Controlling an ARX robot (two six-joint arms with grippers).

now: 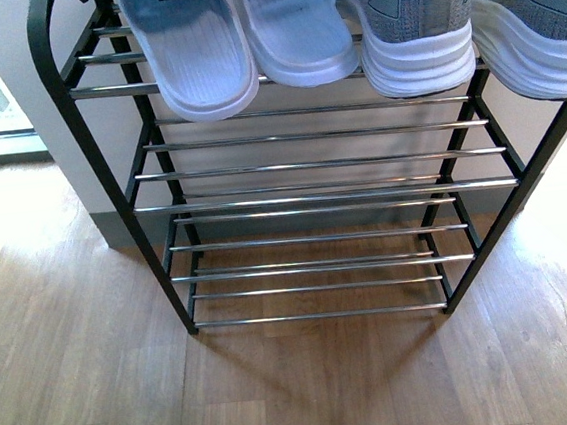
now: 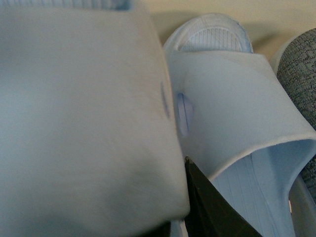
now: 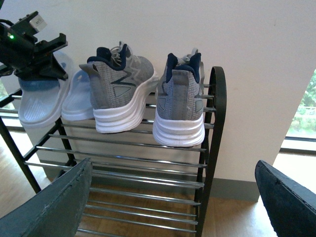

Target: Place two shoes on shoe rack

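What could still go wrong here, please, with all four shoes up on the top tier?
The right sneaker overhangs the front rod, heel outward, so a nudge might tip it off the shoe rack. The left claw sits right at the left slide; pulling back carelessly could drag it off the thin rods. The right claw is open and empty below, so it seems a lesser concern.
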